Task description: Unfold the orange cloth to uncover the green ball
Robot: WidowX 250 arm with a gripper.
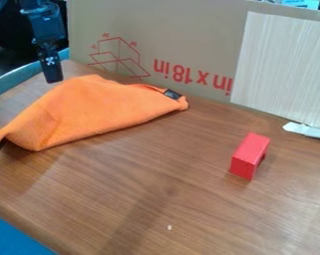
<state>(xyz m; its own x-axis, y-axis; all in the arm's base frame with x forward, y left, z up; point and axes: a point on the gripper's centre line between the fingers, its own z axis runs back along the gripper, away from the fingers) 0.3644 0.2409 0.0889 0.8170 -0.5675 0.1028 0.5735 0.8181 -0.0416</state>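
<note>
Pincer (53, 77) hangs at the camera view's upper left, just beside the orange cloth (102, 112); whether they touch, I cannot tell, nor how far open it is. It has hold of nothing visible. The cloth lies rumpled on the left of the worktop (155, 199), well apart from a red block (250, 149) at right. Cardboard (189, 30) stands behind.

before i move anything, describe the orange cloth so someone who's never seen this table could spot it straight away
Find the cardboard panel standing along the back of the wooden table. In front of its left part, the orange cloth lies crumpled, with a dark tag near its right end. It is soft and broad, unlike the small, straight-edged red block to its right.
</note>
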